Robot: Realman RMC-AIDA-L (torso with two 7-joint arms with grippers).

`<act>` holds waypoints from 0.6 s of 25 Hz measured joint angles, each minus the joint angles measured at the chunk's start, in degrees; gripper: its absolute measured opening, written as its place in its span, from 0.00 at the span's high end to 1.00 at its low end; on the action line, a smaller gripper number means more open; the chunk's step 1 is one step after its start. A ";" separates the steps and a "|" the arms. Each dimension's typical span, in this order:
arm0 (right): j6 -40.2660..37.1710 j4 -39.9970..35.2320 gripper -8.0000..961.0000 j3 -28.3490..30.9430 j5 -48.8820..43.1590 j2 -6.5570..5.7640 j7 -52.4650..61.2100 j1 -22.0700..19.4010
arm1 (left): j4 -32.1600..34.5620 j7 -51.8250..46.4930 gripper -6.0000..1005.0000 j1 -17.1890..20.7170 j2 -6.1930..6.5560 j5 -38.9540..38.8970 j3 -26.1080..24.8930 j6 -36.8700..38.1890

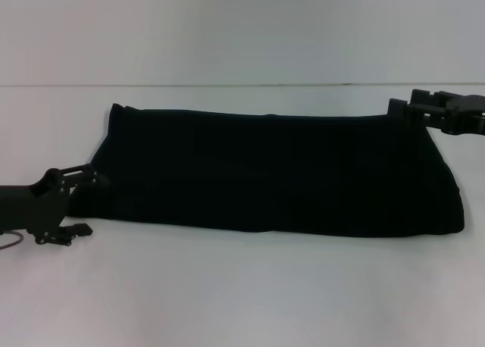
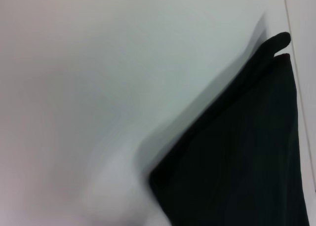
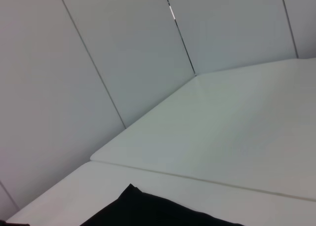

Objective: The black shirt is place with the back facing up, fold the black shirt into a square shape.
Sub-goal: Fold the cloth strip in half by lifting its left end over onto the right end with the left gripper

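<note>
The black shirt [image 1: 273,173] lies across the middle of the white table [image 1: 242,294] as a long, wide band, already doubled lengthwise: its near edge shows a rounded fold, and the left wrist view shows two layers stacked at one corner. No print is visible. It is a rectangle, not yet a square, so the step in hand looks like a crosswise fold, bringing one short end over the other.

The left end effector [image 1: 82,199] sits low at the shirt's left end, just beside the cloth; one finger is by the hem and the other rests on the table, so its fingers stand apart with nothing held. The right end effector [image 1: 405,108] is raised near the far right corner of the shirt. Dark fingers against dark cloth make that view poor; the gripper is open, but I cannot tell whether it has any of the corner between its fingers.

To do the fold well, each grasp should take both layers at a corner, so the lower one does not drag behind. The lifted end should travel flat and level across, landing edge on edge, corners matched, before letting go.
</note>
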 joint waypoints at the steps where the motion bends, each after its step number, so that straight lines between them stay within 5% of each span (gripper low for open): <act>1: -0.06 -0.05 0.16 0.10 0.02 0.00 0.00 0.00 | 0.00 0.00 0.06 -0.03 0.05 -0.01 -0.14 -0.02; 15: 0.15 0.05 0.16 0.00 0.03 -0.01 -0.04 0.21 | 0.01 0.03 0.06 -0.30 0.38 0.38 -0.87 -2.28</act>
